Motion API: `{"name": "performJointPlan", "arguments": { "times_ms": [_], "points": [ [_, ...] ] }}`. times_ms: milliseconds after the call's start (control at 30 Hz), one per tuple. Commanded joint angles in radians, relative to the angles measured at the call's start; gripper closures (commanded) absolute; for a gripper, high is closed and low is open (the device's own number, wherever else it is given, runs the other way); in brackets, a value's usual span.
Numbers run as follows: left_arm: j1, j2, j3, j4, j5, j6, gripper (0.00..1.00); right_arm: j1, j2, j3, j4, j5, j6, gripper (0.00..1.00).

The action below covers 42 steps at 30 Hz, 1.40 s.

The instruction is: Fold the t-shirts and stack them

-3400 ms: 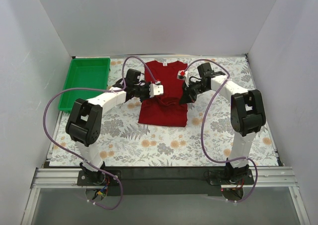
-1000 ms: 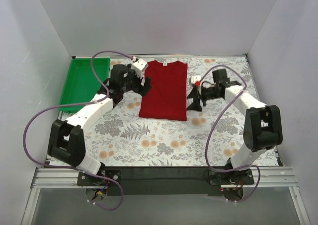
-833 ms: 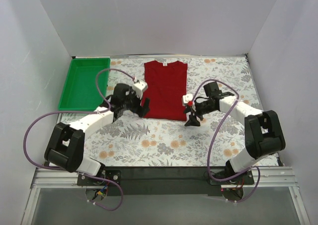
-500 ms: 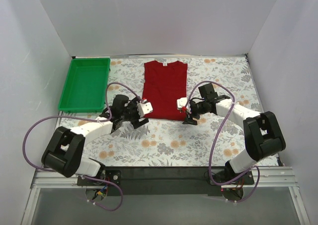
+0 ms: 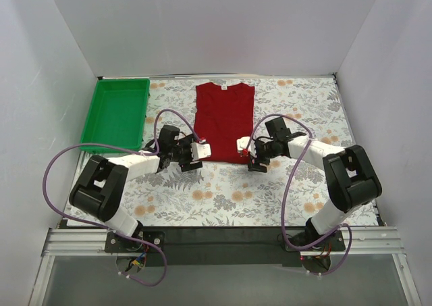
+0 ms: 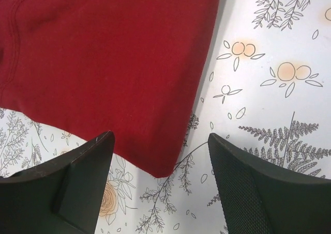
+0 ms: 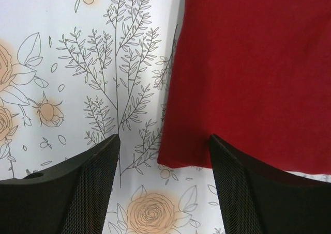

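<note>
Dark red t-shirt (image 5: 224, 122) lay flat, centre frame. Left gripper (image 5: 196, 156) and right gripper (image 5: 252, 159) had dropped to its lower hem corners, both closing. Hem corners gripped next.

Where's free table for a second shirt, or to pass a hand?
Free: the wide near strip of floral table between the hem of the t-shirt and the arm bases; the far right patch beside the shirt. Narrow gap between green tray and shirt. Crowded: shirt's near corners, where left gripper and right gripper hover open.
</note>
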Motion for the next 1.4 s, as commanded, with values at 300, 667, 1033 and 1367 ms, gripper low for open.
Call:
{"name": "performJointPlan", "arguments": {
  "times_ms": [300, 667, 1033, 1367],
  "points": [
    [0.009, 0.042, -0.011, -0.013, 0.020, 0.053, 0.43, 0.040, 0.088, 0.060, 0.044, 0.137, 0.070, 0.42],
    [-0.009, 0.071, -0.043, -0.002, 0.017, 0.050, 0.89, 0.040, 0.125, 0.068, 0.030, 0.160, 0.110, 0.85],
    [-0.045, -0.074, -0.090, -0.046, 0.017, 0.046, 1.00, 0.040, 0.071, 0.140, -0.269, 0.017, -0.030, 0.99],
    [-0.230, -0.404, -0.127, -0.390, 0.068, -0.033, 1.00, 0.040, -0.128, 0.118, -0.527, -0.078, -0.168, 0.99]
  ]
}}
